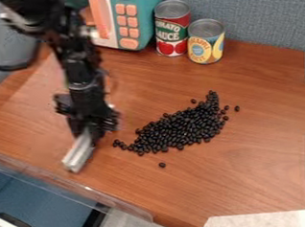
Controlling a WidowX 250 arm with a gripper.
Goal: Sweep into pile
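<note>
The end effector [88, 133] is over the left part of the tabletop [248, 177], narrowed around one end of a pale grey bar [78, 154]. The bar slants down toward the lower left, its far end near the clear plastic rim [89, 190] that runs along the tabletop's lower left edge. The arm [81, 73] comes in from the upper left corner.

The black beans [181, 128] lie just to the right of the end effector, near the middle of the tabletop. They form one long, uneven heap, broad in the middle, with a thin tail at the left and a narrow tip pointing away at the upper right. A few beans lie loose: one below the heap, one off its right side, and one just above it.

Behind the heap and well apart from it, two upright cans, a red tomato can [172, 28] and a yellow fruit can [206, 41], stand side by side against the grey partition [259, 14]. Left of them is a teal toy microwave [138, 20] with orange buttons, partly behind the arm. White strips [263, 221] lie along the right side and the bottom right corner. A dark cable [14, 68] loops at the upper left.
</note>
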